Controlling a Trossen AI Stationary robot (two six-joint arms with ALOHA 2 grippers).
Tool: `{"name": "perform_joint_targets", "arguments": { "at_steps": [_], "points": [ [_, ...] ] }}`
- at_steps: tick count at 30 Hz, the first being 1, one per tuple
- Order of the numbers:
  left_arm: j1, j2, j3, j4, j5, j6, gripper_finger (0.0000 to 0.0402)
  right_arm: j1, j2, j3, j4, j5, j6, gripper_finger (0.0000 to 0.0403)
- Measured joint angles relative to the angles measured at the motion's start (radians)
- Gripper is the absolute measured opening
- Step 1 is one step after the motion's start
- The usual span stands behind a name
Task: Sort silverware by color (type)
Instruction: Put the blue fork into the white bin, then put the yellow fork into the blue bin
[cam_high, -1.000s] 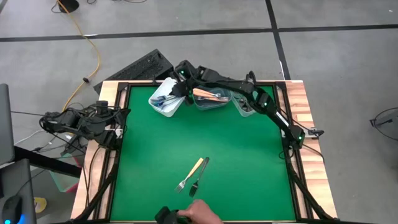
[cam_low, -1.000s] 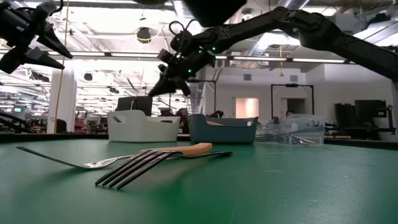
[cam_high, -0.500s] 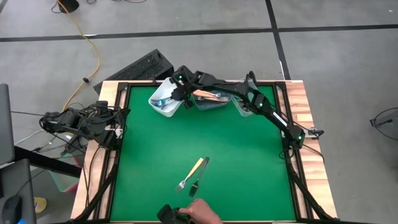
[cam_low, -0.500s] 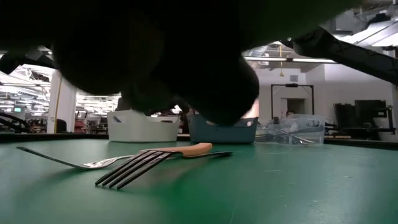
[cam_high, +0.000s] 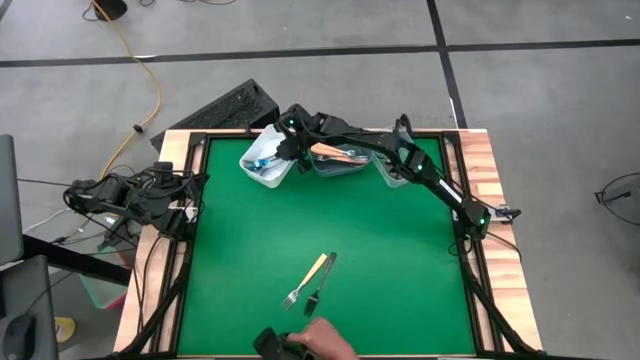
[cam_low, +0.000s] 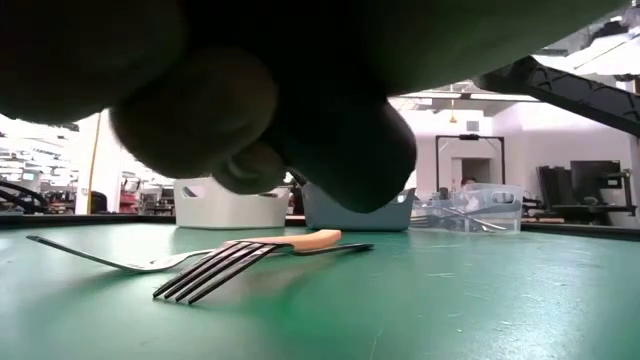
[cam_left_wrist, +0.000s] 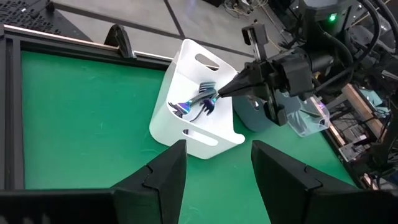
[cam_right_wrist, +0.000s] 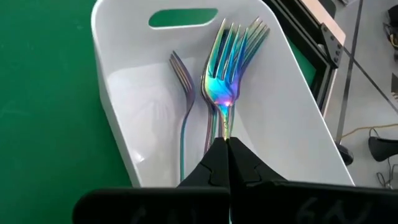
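Note:
My right gripper (cam_high: 284, 150) reaches across the far edge to the white bin (cam_high: 262, 168) and is shut on a rainbow-sheen fork (cam_right_wrist: 225, 68). This fork's head is inside the bin, above other forks (cam_right_wrist: 184, 112) lying on its floor. A wooden-handled fork (cam_high: 307, 279) and a black fork (cam_high: 322, 284) lie side by side on the green mat near the front edge; they also show in the low view (cam_low: 250, 255). My left gripper (cam_left_wrist: 217, 180) waits open at the table's left edge, touching nothing. My right gripper pinches the rainbow fork's thin handle (cam_right_wrist: 224, 129) between its two fingertips. The fingers slant down from the table's right side and lie along the fork. The fork sticks out past the tips, head foremost, into the white bin (cam_left_wrist: 186, 124). Whether the head touches the bin cannot be told.
A grey-blue bin (cam_high: 338, 160) holding wooden-handled pieces and a clear bin (cam_high: 392, 172) stand right of the white one along the far edge. A person's hand (cam_high: 322, 340) is at the front edge, and a dark shape (cam_low: 280, 90) blocks much of the low view.
My right gripper, shut on the fork, has sunk a little and gone slightly toward the table's front, bringing the fork's head into the white bin. A dark shape has come in front of the low camera.

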Motion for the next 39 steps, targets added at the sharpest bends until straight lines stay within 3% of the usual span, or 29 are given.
{"name": "perform_joint_targets", "arguments": {
  "at_steps": [26, 39],
  "points": [
    [0.000, 0.000, 0.000, 0.000, 0.002, 0.001, 0.0164, 0.022, 0.039, -0.001, 0.080, 0.062, -0.028, 0.0001],
    [0.000, 0.000, 0.000, 0.000, -0.007, 0.003, 0.0164, 0.022, -0.136, 0.003, 0.082, 0.134, 0.110, 0.0001]
  ]
}}
